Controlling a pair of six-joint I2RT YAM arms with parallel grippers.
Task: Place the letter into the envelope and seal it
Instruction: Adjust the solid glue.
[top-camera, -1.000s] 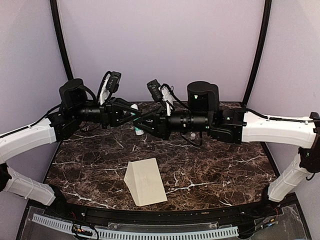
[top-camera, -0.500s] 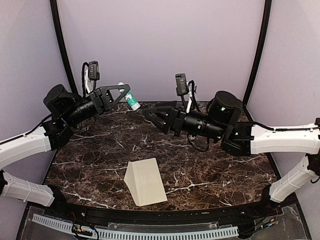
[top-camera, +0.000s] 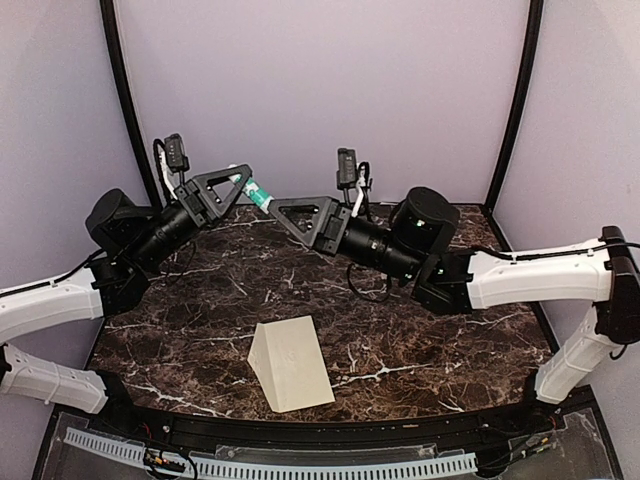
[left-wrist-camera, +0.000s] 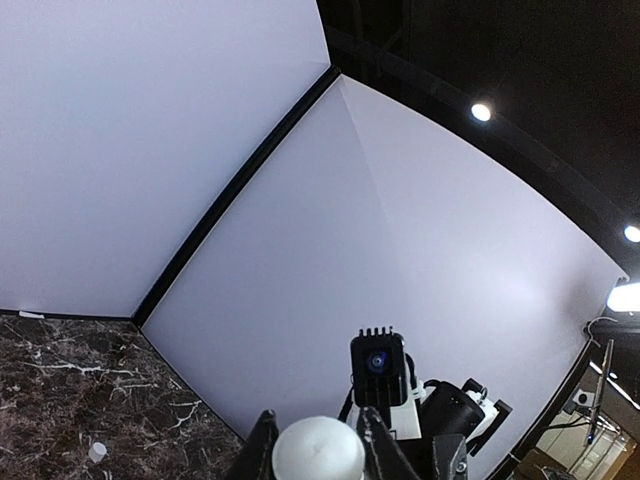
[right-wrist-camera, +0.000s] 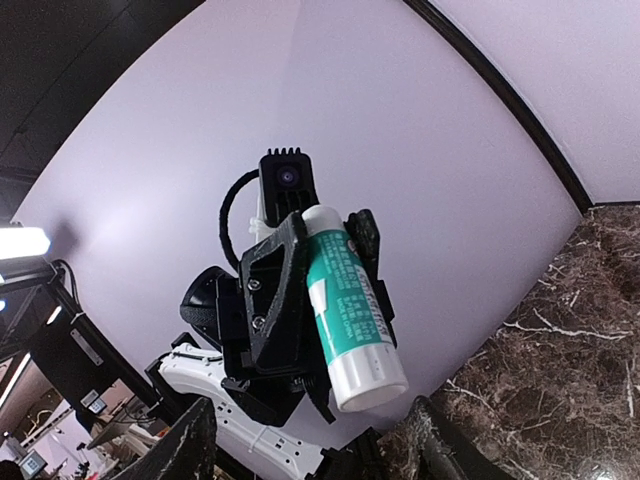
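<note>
Dark white-veined marble tabletop (top-camera: 420, 330), lilac walls (top-camera: 330, 90). Left gripper (top-camera: 240, 175) clamps white-green cylindrical glue stick (top-camera: 258, 193); right gripper (top-camera: 278, 207) jaws apart, facing stick's end.

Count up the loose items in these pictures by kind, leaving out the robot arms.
Envelope: 1
Glue stick: 1
Small white piece: 1
Total: 3

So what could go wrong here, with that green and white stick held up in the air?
1. The glue stick is only pinched by the left tool, high above the table; if it slips, it could drop and roll away.
2. The open right tool hangs very close to it, so the two might bump.
</note>
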